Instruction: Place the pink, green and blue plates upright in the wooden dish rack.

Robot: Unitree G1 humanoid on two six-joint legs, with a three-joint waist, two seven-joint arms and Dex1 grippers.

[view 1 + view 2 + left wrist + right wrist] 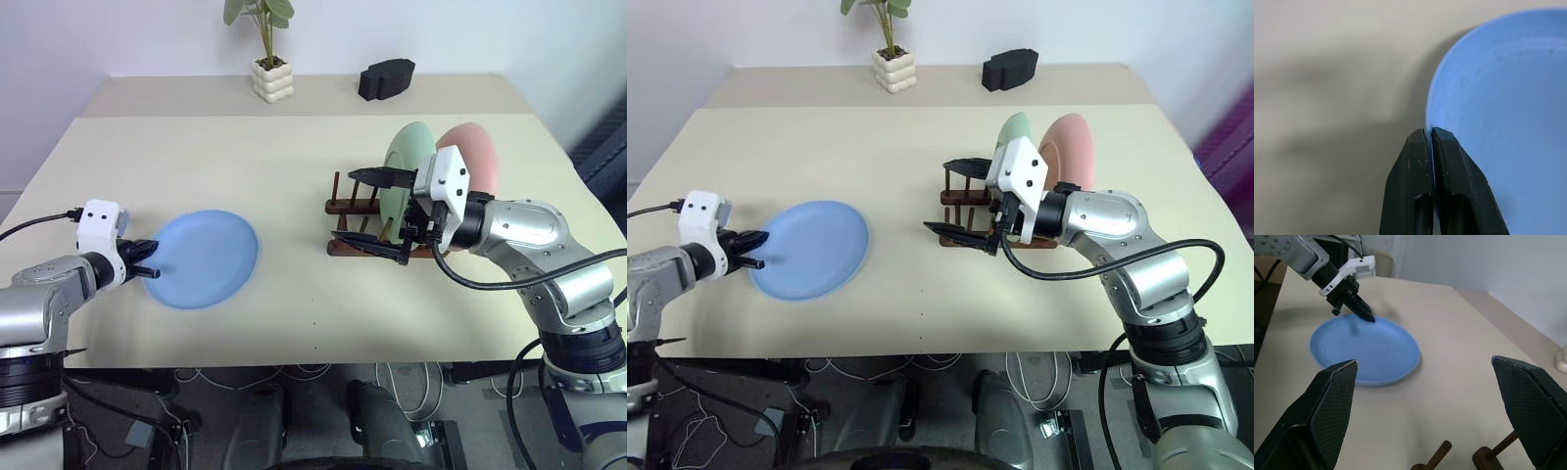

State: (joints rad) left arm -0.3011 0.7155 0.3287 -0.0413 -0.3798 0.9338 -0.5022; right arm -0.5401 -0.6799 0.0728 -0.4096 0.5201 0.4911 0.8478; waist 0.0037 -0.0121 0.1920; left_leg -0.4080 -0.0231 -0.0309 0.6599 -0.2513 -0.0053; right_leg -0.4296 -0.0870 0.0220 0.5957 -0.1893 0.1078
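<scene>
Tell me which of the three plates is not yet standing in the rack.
The blue plate. It lies flat on the table with the left tool shut on its rim, while the green plate and the pink plate stand upright in the wooden dish rack.

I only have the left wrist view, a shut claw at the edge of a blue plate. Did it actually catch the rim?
Observer: Yes, the left claw is shut on the near edge of the blue plate, which lies flat on the table.
Operator: Where are the other plates?
Observer: The green plate and pink plate stand upright in the rack.
Operator: And the right claw?
Observer: The right claw is wide open, held in front of the rack and pointing toward the blue plate.
Operator: Any room in the rack?
Observer: Bare pegs show on the side nearer the blue plate.
</scene>
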